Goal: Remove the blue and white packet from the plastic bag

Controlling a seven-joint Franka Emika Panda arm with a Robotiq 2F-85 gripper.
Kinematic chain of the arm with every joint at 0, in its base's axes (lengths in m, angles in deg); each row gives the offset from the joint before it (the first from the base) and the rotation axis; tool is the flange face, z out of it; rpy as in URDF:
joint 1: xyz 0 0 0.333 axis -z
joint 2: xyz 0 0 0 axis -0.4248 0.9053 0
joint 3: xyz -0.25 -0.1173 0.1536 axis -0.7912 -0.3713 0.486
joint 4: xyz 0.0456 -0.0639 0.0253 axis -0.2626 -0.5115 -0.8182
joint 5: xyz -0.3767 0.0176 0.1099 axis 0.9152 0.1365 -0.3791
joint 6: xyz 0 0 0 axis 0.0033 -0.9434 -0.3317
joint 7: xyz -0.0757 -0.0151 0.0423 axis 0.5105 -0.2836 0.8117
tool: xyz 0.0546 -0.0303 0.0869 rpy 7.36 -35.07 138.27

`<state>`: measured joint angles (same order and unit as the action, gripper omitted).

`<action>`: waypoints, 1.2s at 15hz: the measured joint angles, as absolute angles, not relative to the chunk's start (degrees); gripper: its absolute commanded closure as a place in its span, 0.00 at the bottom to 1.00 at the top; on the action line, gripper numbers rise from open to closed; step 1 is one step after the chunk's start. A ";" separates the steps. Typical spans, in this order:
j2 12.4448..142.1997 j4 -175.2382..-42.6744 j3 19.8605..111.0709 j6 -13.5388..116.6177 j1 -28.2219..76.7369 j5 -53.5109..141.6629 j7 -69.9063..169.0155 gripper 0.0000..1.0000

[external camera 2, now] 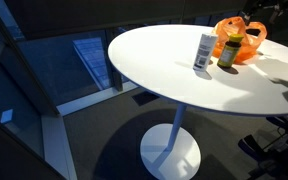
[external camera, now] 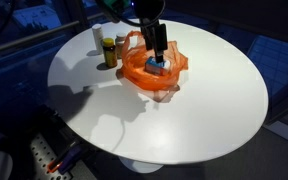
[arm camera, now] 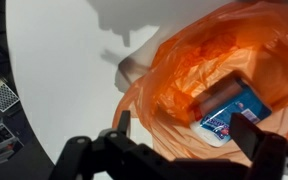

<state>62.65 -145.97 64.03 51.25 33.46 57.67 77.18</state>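
The gripper (arm camera: 182,125) hangs over the mouth of the bag (arm camera: 179,70) with its jaws spread wide, holding nothing. In the wrist view its 2 fingers (arm camera: 121,125) frame the opening. The packet (arm camera: 229,113) lies down inside the bag, nearer 1 finger than the other rather than centred in the gap.

To me this looks like the reach-in step: the arm is lined up above the bag, nothing is gripped, and the packet is not yet out. Next, I'd say, the gripper needs to shift a little so the packet sits between the jaws. Then it should go down past the orange film and close on the packet alone. Pinching a fold of the bag with it would likely lift the whole bag.

In an exterior view the gripper (external camera: 157,52) stands upright with its tip at the crumpled rim of the bag (external camera: 134,70), a speck of blue showing under it. That gives the height, which the wrist view can't. It also shows a bottle (external camera: 97,40) and a jar (external camera: 108,50) just beside the bag on the table (external camera: 214,110).

In an exterior view from lower down, the bottle (external camera 2: 203,52) and jar (external camera 2: 227,50) stand in front of the bag (external camera 2: 246,42). The packet is hidden there. Only the wrist view shows the packet's print and how the jaws stand.
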 measured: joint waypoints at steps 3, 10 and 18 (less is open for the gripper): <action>66.37 -143.59 63.31 52.37 33.27 57.69 81.99 0.00; 72.98 -138.41 61.75 53.49 30.48 57.69 89.40 0.00; 77.81 -135.72 60.53 57.33 27.50 57.69 91.54 0.00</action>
<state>77.81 -135.72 60.53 57.33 27.50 57.69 91.54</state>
